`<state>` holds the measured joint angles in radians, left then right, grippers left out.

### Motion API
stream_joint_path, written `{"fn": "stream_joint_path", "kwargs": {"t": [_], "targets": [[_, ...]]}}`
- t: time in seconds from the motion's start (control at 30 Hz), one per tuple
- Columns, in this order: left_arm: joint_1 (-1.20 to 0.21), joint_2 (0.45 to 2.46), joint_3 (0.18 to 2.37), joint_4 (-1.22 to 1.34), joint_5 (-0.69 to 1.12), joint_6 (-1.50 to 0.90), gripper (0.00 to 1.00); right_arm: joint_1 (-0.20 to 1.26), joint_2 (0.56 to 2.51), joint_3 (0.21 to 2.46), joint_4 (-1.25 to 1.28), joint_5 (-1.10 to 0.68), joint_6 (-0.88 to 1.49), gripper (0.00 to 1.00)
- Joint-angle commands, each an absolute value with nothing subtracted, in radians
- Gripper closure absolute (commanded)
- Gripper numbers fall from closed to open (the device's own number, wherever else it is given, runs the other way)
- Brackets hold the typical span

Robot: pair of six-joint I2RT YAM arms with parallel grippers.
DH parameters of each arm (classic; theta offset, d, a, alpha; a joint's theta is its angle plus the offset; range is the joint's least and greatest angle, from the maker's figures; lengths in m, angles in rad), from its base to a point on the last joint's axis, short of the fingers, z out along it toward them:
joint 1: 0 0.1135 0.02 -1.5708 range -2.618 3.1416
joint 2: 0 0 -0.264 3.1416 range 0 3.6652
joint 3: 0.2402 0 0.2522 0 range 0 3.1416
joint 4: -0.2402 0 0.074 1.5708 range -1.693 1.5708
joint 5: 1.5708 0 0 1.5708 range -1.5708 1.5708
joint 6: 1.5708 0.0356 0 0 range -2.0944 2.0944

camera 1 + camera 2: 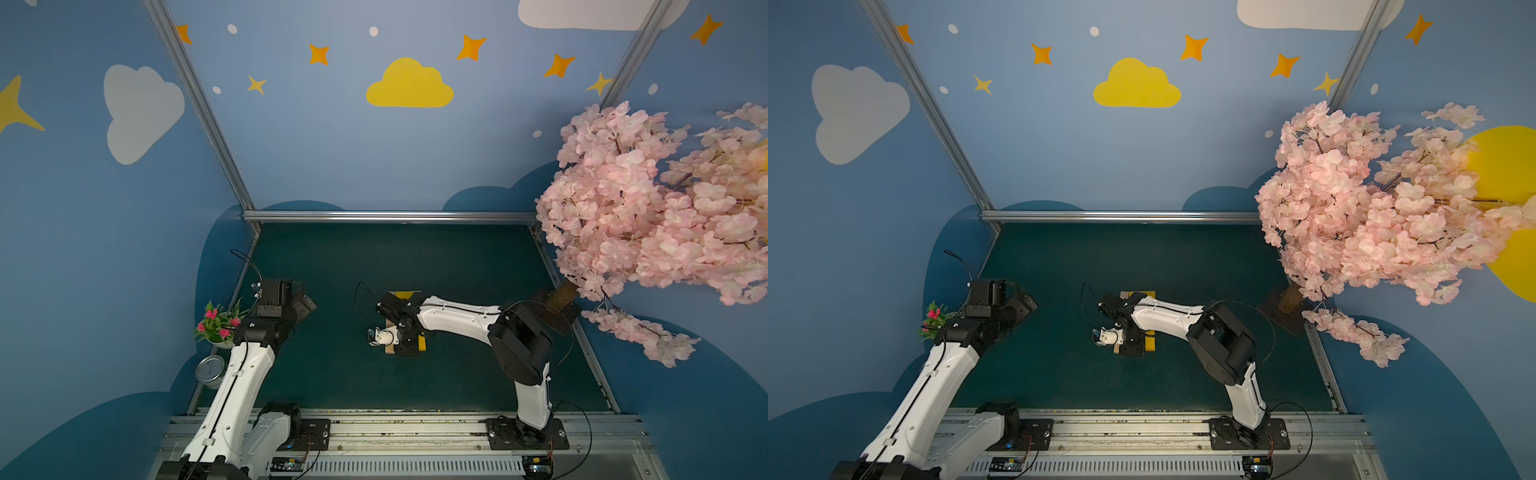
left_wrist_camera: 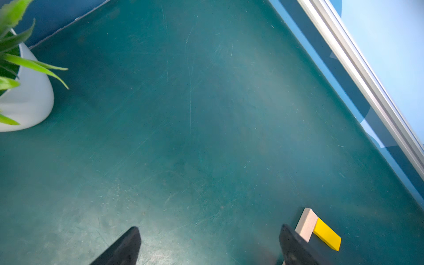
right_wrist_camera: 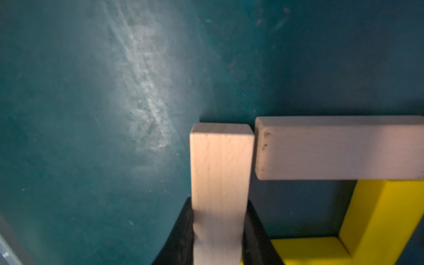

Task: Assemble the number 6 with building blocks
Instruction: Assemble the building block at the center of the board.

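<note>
My right gripper (image 3: 219, 206) is shut on a tan building block (image 3: 220, 174) held low over the green mat. The block's end sits beside the end of a lying tan bar (image 3: 339, 148), at a right angle to it. Two yellow bars (image 3: 378, 218) meet in a corner behind that. In both top views my right arm covers most of the number 6. Only a yellow bar (image 1: 405, 295) at the far end and tan (image 1: 390, 351) and yellow (image 1: 422, 344) ends nearer show. My left gripper (image 1: 305, 305) (image 2: 210, 241) hangs open and empty at the left, apart from the blocks.
A potted plant (image 1: 218, 324) (image 2: 27, 103) and a metal tin (image 1: 210, 370) stand at the mat's left edge by my left arm. A pink blossom tree (image 1: 648, 216) overhangs the right side. An aluminium rail (image 1: 390, 216) borders the back.
</note>
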<state>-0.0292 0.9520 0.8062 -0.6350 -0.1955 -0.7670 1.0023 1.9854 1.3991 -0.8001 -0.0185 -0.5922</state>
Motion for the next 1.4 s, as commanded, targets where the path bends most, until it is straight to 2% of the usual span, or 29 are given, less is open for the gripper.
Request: {"fn": "stream_joint_path", "kwargs": {"t": [0.0, 0.9, 1.1, 1.37], "targets": [[-0.032, 0.948, 0.798, -0.63, -0.205, -0.766, 0.05, 0.997, 1.997, 1.387, -0.796, -0.023, -0.601, 1.0], [-0.032, 0.928, 0.779, -0.621, -0.202, -0.767, 0.04, 0.99, 2.033, 1.398, -0.79, 0.018, -0.598, 1.0], [-0.029, 0.904, 0.761, -0.624, -0.205, -0.771, 0.04, 0.988, 2.031, 1.393, -0.787, 0.033, -0.597, 0.92], [-0.026, 0.888, 0.752, -0.629, -0.204, -0.77, 0.04, 0.989, 2.031, 1.391, -0.787, 0.052, -0.589, 0.89]]}}
